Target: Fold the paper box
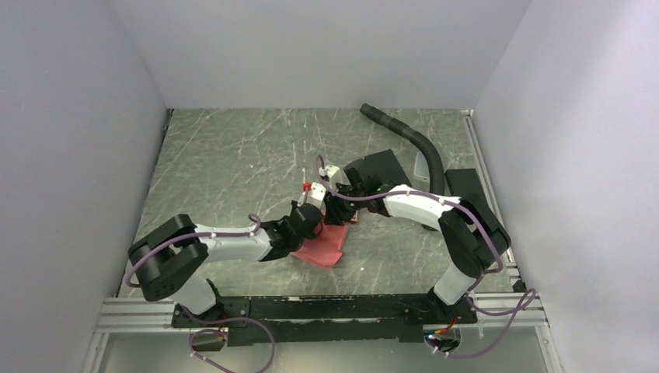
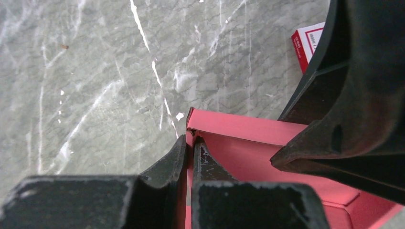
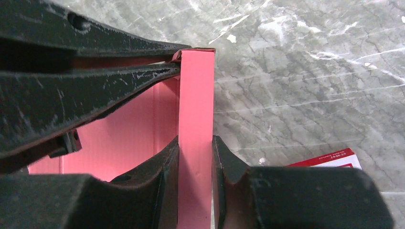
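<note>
The paper box (image 1: 326, 247) is thin pink cardboard, lying partly folded on the marble table between both arms. My left gripper (image 1: 309, 225) comes in from the left. In the left wrist view it (image 2: 190, 141) is shut on a thin upright wall of the box (image 2: 248, 129) at a corner. My right gripper (image 1: 336, 207) reaches in from the right. Its jaws (image 3: 196, 140) are shut on a folded double wall of the box (image 3: 196, 86), which fills the gap between them. The left fingers (image 3: 95, 90) meet that same corner from the side.
A small red-and-white card (image 2: 308, 43) lies on the table just beyond the box. A black flat pad (image 1: 381, 167) and a black ribbed hose (image 1: 412, 140) sit at the back right. White walls close in the table on three sides.
</note>
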Robot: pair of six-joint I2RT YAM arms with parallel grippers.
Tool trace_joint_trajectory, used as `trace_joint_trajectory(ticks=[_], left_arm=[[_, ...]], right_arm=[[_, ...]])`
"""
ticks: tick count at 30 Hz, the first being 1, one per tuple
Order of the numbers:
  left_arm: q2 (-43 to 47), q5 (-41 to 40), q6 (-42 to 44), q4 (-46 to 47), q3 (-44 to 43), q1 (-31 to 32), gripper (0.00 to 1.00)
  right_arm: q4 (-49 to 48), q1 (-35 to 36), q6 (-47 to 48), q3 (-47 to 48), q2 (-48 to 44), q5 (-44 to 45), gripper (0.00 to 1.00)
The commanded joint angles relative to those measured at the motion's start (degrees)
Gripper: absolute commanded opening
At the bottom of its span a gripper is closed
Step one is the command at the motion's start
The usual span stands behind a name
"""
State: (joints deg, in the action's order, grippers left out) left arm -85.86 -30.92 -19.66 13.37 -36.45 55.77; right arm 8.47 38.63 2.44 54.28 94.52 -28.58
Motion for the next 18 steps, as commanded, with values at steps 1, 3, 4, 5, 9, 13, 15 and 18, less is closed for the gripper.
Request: trace_joint_trajectory(ticks=[1, 3, 4, 5, 9, 13, 15, 18], left_arm=[[-4.46, -10.98, 0.09, -4.65, -3.51, 2.94, 0.00], [-6.24, -13.45, -0.22, -5.38, -3.90, 3.57, 0.00], [-7.08, -14.06, -0.28, -5.51, -4.04, 3.64, 0.00], [-7.79, -14.57, -0.48, -5.70, -4.19, 3.72, 0.00], [-9.96, -14.68, -0.99, -6.27, -4.85, 3.82, 0.00], [-9.76, -15.13, -2.49, -8.26, -4.72, 3.82, 0.00], [-9.07, -13.36, -1.82, -7.47, -3.74, 3.77, 0.00], [-8.54, -12.16, -2.11, -6.95, -2.29, 3.66, 0.00]], right_arm=[[-3.13, 0.57, -2.35, 1.63, -0.52, -5.36, 0.27], [-3.23, 0.55, -3.10, 1.62, -0.53, -5.63, 0.27], [-3.31, 0.48, -3.75, 1.54, -0.51, -5.72, 0.27], [-3.35, 0.48, -3.84, 1.53, -0.50, -5.70, 0.27], [-3.37, 0.40, -3.93, 1.44, -0.41, -5.73, 0.27], [-3.30, 0.22, -3.84, 1.44, -0.33, -4.75, 0.27], [-3.22, 0.09, -3.76, 1.44, -0.22, -4.45, 0.27], [-3.24, -0.04, -3.76, 1.44, -0.13, -4.29, 0.27]])
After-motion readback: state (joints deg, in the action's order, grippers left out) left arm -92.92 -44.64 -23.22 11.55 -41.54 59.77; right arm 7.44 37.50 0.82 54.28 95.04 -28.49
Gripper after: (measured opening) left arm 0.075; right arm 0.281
